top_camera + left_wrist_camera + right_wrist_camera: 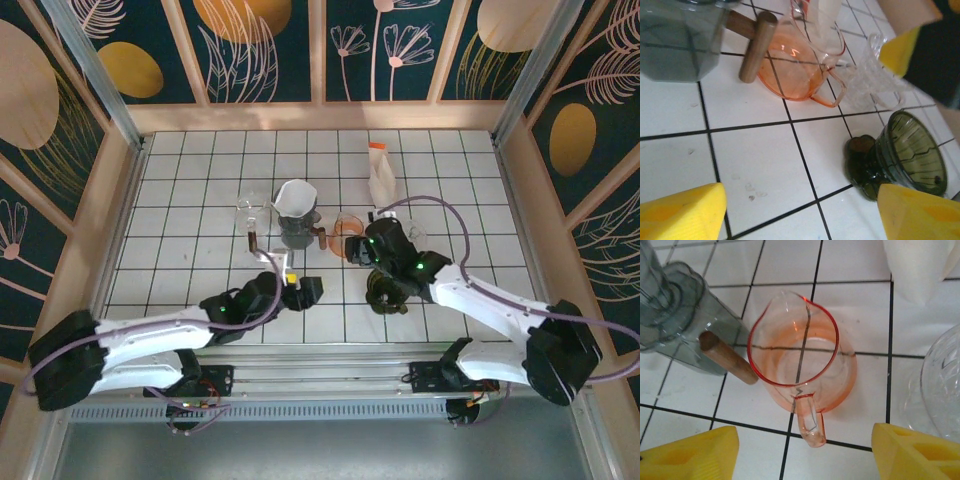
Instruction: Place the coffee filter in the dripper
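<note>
1. Left gripper (292,280): nearest, jaws wide, empty.
2. Green dripper (386,295): standing upright, near right, no filter in it.
3. Right gripper (365,242): jaws wide, empty, over the pitcher (347,230).
4. Filter (294,196): point down in the grey dripper (298,232), roughly upright. It is straight far of the left gripper and far-left of the right one, both about equally near. Looks seated already.
</note>
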Available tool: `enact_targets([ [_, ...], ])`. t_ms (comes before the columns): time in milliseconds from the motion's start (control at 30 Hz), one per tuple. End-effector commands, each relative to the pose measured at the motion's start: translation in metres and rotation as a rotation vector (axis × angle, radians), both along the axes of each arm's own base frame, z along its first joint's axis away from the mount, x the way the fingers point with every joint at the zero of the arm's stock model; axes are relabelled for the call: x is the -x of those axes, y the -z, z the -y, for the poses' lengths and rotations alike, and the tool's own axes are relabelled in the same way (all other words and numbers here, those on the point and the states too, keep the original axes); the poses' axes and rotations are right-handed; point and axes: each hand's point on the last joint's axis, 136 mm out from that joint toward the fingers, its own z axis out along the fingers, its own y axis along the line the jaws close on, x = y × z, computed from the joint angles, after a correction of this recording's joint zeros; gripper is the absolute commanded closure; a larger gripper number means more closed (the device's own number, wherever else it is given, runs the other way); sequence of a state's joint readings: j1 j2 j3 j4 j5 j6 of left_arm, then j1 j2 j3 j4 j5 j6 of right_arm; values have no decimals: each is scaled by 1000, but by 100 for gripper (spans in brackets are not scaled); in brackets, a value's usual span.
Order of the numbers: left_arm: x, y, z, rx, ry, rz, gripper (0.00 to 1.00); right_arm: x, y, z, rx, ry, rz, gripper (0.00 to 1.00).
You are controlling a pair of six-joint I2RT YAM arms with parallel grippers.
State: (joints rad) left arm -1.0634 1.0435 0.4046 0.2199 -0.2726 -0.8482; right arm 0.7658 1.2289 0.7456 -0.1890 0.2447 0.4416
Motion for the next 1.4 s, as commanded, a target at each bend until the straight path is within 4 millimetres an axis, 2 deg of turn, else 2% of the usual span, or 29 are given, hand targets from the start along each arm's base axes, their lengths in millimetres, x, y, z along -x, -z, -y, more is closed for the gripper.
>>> enact_targets([
  [0,8,11,-31,-13,-81,-45,16,1,11,0,68,-41,-61,31],
  [33,9,10,-37,-9,-97,-44,15,1,15,0,78,-45,-72,31],
  [67,9,9,-43,-6,-114,-40,4,1,18,0,85,-47,-82,31],
  [100,10,8,-47,4,-125,-36,1,1,20,-2,90,-53,-91,31],
  [267,12,0,-69,41,-185,-12,1,-6,32,-4,137,-50,-115,32],
  [467,14,-4,-84,63,-221,5,1,-17,43,-7,166,-46,-129,35],
  [833,15,2,-98,54,-261,5,1,-33,59,-17,178,-65,-155,51],
  [1167,15,1,-103,48,-284,3,1,-36,56,-19,177,-71,-138,72],
  [1367,14,-5,-106,43,-295,10,1,-40,41,-18,162,-57,-91,80],
])
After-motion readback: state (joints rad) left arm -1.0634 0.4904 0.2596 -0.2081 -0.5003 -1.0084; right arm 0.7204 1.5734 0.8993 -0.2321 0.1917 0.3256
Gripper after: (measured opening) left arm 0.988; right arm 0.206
